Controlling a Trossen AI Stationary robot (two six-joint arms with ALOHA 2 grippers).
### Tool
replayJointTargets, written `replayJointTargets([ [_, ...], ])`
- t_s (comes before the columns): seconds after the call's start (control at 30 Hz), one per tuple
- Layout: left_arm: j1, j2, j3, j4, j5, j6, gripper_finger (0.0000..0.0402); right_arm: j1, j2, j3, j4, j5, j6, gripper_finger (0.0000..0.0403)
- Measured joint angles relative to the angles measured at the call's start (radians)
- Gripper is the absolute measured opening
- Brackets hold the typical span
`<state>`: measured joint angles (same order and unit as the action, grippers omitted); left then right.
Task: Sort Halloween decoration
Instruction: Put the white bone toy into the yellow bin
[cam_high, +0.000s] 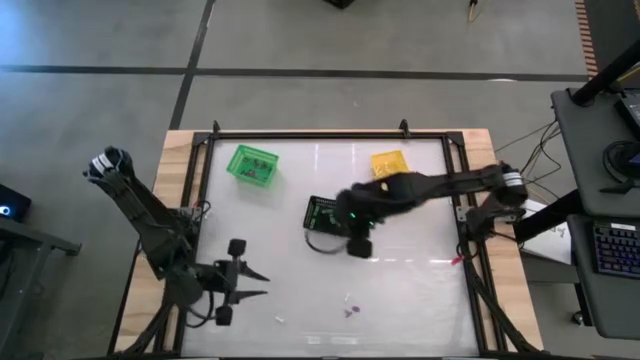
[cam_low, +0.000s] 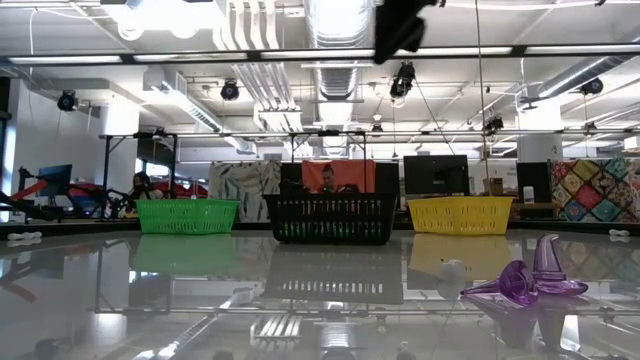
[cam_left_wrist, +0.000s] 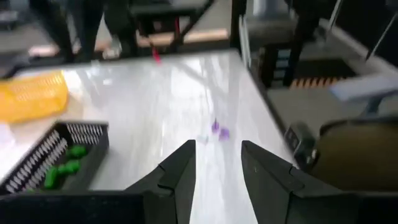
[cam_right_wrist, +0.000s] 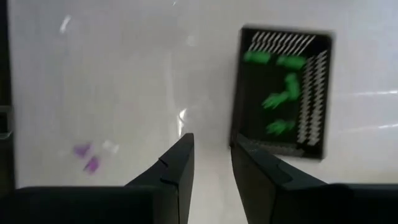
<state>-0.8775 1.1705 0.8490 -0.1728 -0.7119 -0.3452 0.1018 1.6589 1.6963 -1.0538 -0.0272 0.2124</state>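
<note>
The Halloween decoration lies in several places. Green trinkets (cam_right_wrist: 280, 93) sit inside the black basket (cam_high: 322, 214), and two purple trinkets (cam_high: 350, 311) with small white ones (cam_high: 281, 319) lie loose on the white table near its front edge. My right gripper (cam_right_wrist: 211, 165) hangs open and empty above the table, beside the black basket's near right corner. My left gripper (cam_left_wrist: 217, 177) stands open and empty over the table's near left part, pointing toward the purple trinkets (cam_left_wrist: 219, 130). In the low view one purple trinket rests on its wide end and the other lies on its side.
A green basket (cam_high: 250, 163) stands at the far left and a yellow basket (cam_high: 388, 162) at the far right. A black frame (cam_high: 330, 134) rims the table. Bare white table lies between the baskets and the loose trinkets.
</note>
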Motion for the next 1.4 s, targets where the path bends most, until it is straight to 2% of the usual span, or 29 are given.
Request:
replayJointTargets([
  [0.13, 0.005, 0.055, 0.0, -0.065, 0.032, -0.031, 0.0112, 0.058, -0.084, -0.122, 0.033, -0.001, 0.096, 0.0098],
  [0.3, 0.008, 0.127, 0.001, -0.105, 0.197, -0.047, 0.0112, 0.101, -0.146, -0.228, 0.042, 0.001, 0.205, 0.0098],
  [0.4, 0.009, 0.178, 0.001, -0.103, 0.204, -0.055, 0.0112, 0.114, -0.169, -0.262, 0.042, 0.0, 0.248, 0.0098],
  [0.67, 0.011, 0.348, 0.085, -0.109, 0.202, -0.085, 0.0112, 0.116, -0.172, -0.278, 0.047, 0.003, 0.255, 0.0098],
  [1.0, 0.014, 0.565, 0.289, -0.309, 0.218, -0.159, 0.0114, 0.117, -0.171, -0.28, 0.05, 0.003, 0.248, 0.0098],
  [1.17, 0.033, 0.61, 0.299, -0.294, 0.353, -0.238, 0.0132, 0.117, -0.171, -0.295, 0.068, 0.003, 0.241, 0.0098],
  [1.4, 0.039, 0.613, 0.28, -0.28, 0.39, -0.268, 0.0153, 0.116, -0.171, -0.309, 0.077, 0.002, 0.241, 0.0098],
])
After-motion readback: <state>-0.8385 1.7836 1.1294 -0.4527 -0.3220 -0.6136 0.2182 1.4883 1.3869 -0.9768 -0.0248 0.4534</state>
